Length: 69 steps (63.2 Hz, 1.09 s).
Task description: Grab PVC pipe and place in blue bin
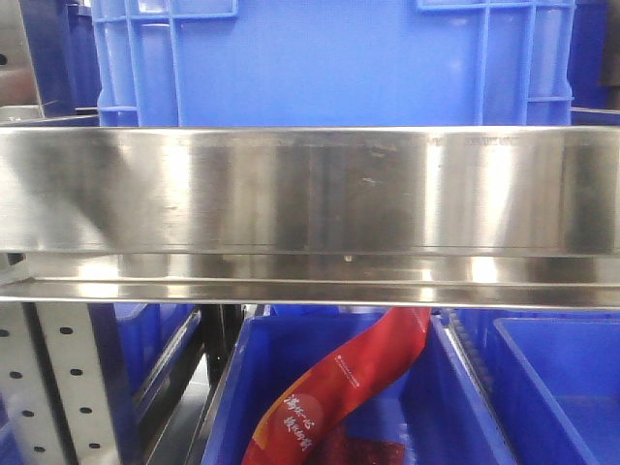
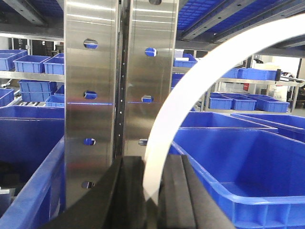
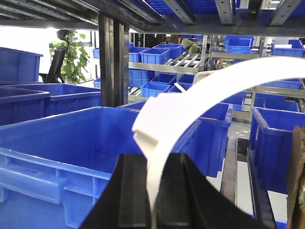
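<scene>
Looks like a warehouse or stockroom — rows of blue plastic bins (image 3: 157, 55) stacked on metal racking, bay after bay into the distance. Brushed steel shelf beam (image 1: 310, 189) across the front view, perforated steel uprights (image 2: 90, 119) between the bays, a roller rack (image 3: 183, 59) among the far shelves. Dark shelf undersides overhead — and a potted plant (image 3: 76, 55) beside a bright opening at far left.

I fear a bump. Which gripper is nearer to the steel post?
Left. The left gripper, shut on the pipe, sits right before the post, which fills its view. The right gripper faces a blue bin; a dark upright stands farther back behind it.
</scene>
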Each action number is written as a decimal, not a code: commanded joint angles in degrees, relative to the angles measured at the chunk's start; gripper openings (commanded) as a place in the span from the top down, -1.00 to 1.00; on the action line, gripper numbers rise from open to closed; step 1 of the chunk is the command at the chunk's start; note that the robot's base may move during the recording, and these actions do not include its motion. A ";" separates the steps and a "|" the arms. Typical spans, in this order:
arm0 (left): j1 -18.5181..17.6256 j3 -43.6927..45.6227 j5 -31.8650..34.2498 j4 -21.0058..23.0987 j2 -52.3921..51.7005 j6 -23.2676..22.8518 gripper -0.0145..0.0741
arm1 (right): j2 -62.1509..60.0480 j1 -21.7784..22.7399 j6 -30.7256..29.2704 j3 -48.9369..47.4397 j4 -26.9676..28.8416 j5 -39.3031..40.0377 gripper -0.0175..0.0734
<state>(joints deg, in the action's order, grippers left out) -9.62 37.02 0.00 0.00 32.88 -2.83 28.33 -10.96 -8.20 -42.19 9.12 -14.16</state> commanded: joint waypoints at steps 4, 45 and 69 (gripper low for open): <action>-0.34 0.17 1.15 0.00 -0.05 -0.31 0.92 | -0.29 -0.11 -0.27 -0.04 -0.49 1.32 0.98; -0.34 0.17 1.50 -0.48 -0.07 -0.31 0.92 | -0.29 -0.11 -0.27 -0.04 0.03 1.67 0.98; -2.14 7.39 -10.55 3.92 0.67 -0.31 0.92 | 0.41 -0.11 -0.27 -1.27 6.06 -1.06 0.98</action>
<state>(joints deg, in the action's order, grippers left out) -10.18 40.24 -5.96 2.88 33.11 -2.92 28.33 -10.96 -8.07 -42.19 13.82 -14.25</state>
